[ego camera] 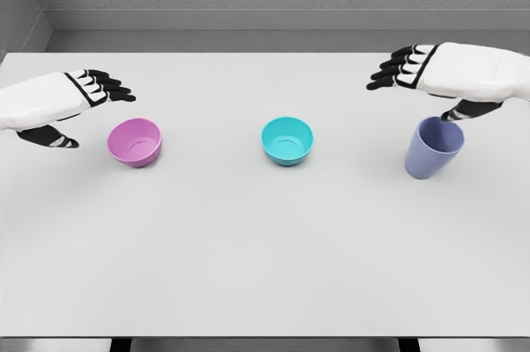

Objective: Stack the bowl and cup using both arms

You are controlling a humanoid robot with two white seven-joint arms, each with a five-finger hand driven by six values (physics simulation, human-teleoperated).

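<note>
A pink bowl (pixel 135 142) sits on the left of the white table (pixel 248 253). A teal bowl (pixel 287 139) sits near the middle, and a blue-purple cup (pixel 433 147) stands upright on the right. My left hand (pixel 83 108) hovers just left of and above the pink bowl, fingers extended, thumb below, holding nothing. Over the cup hovers my right hand (pixel 418 79), its fingers stretched toward the left and its thumb just above the cup's far rim. Neither hand touches an object.
A grey wall runs along the table's far edge. The table's front edge lies near the bottom of the view.
</note>
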